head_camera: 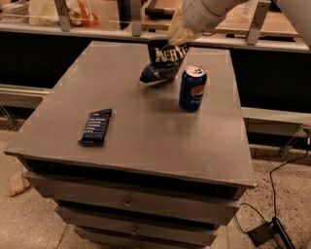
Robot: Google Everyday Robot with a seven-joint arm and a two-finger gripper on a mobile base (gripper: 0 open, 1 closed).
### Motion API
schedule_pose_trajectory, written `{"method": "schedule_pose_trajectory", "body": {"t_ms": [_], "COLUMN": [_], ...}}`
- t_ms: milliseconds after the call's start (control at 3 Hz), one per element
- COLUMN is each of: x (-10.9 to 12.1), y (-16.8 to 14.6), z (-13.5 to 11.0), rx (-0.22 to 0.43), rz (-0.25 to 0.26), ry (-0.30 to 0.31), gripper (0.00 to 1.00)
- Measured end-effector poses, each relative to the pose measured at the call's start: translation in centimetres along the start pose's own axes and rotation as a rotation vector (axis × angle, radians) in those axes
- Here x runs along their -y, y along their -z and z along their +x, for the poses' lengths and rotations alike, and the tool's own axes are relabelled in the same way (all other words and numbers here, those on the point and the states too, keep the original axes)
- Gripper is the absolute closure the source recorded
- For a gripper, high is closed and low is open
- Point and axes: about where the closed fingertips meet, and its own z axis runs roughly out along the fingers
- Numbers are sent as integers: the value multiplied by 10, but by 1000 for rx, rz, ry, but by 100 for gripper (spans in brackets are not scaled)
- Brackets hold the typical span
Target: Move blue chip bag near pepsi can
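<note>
The blue chip bag (164, 63) is a crumpled navy foil bag with white lettering, hanging tilted with its lower end just above or touching the grey table (131, 131). My gripper (178, 35) is shut on the bag's top edge, reaching in from the upper right. The pepsi can (192, 88) stands upright just to the right of the bag, close to it with a small gap.
A flat dark blue bar wrapper (95, 126) lies near the table's front left. The table has drawers below its front edge. A shelf rail with metal posts (63, 14) runs behind the table. Cables (272, 214) lie on the floor at lower right.
</note>
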Motion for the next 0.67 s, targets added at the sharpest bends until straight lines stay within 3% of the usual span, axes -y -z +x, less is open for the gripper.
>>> {"method": "schedule_pose_trajectory", "body": {"t_ms": [333,667], "x": [-14,-22], "y": [16,23], "z": [7,11], "rx": [-39,-53], "rz": [-26,-51], "ry": [-23,-34], "gripper": [100,83]}}
